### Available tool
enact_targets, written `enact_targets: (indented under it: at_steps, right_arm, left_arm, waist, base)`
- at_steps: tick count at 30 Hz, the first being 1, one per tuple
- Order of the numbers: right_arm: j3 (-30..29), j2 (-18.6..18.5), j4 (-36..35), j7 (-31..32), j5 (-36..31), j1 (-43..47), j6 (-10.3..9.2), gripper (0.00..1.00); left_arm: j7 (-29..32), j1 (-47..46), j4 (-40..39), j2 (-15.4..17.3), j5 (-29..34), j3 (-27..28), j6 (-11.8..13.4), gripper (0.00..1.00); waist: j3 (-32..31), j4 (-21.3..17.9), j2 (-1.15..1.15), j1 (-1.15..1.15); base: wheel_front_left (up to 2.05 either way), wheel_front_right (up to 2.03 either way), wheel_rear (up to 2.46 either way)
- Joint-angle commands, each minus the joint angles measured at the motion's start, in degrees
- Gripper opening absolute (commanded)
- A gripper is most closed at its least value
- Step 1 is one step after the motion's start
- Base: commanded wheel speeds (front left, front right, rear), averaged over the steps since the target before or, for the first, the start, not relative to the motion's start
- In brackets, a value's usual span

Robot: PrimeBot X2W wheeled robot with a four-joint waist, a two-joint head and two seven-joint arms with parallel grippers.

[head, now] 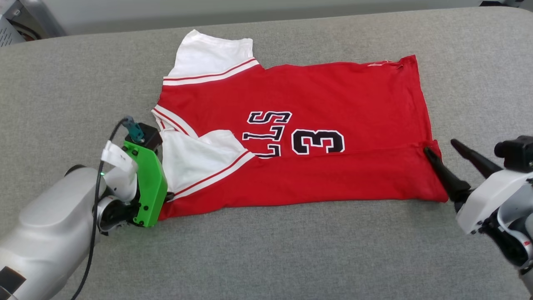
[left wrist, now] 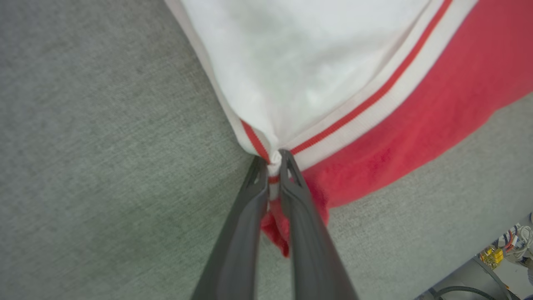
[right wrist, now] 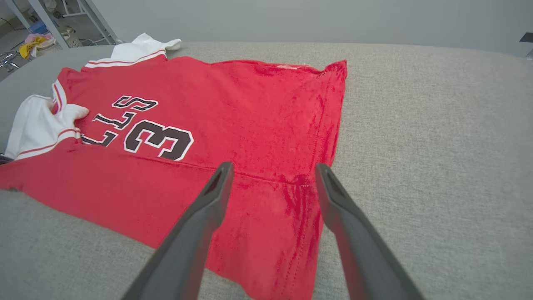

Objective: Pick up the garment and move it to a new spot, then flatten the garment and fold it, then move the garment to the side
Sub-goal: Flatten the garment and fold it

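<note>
The garment [head: 333,100], a red jersey with white sleeves, black lettering and a number 3, lies spread on the grey padded surface [head: 291,254], its near edge folded over. In the left wrist view my left gripper [left wrist: 272,156] is shut on the striped trim of the near white sleeve [left wrist: 325,62], with red fabric bunched between the fingers. In the head view its green mount [head: 145,183] sits at the garment's near left corner. My right gripper [head: 440,146] stands open at the near right hem corner; in the right wrist view the right gripper [right wrist: 273,165] straddles the hem [right wrist: 291,183].
The grey surface extends well beyond the garment on all sides but the far one. Its far edge [head: 266,21] runs along the top of the head view. A rack with clutter [right wrist: 37,37] stands beyond the far left; cables [left wrist: 512,246] lie below the table's edge.
</note>
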Motion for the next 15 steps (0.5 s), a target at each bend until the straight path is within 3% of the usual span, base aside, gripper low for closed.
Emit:
enact_targets:
  at_steps: [1,8,15]
  right_arm:
    - [-0.56,-0.96,-0.41,0.25,-0.65,-1.53,-0.03,1.00]
    - [-2.22,-7.13,-2.99,6.66,-2.10,-4.78,-0.03,1.00]
    - [-0.32,-14.05,-7.02,23.49,3.26,-6.38,-0.03,1.00]
  left_arm:
    - [-1.06,3.35,0.08,-1.13,0.63,-1.92,-0.05,0.00]
    - [-9.28,1.55,-5.01,1.93,2.28,-1.92,-0.06,0.00]
    - [-12.38,0.11,-10.04,4.18,4.23,-2.39,-0.06,0.00]
  waist:
    - [-0.50,0.25,0.00,0.00]
    - [-1.50,1.58,0.00,0.00]
    - [-1.41,3.03,0.00,0.00]
  base:
    - [0.00,0.00,0.00]
    - [0.00,0.00,0.00]
    - [0.00,0.00,0.00]
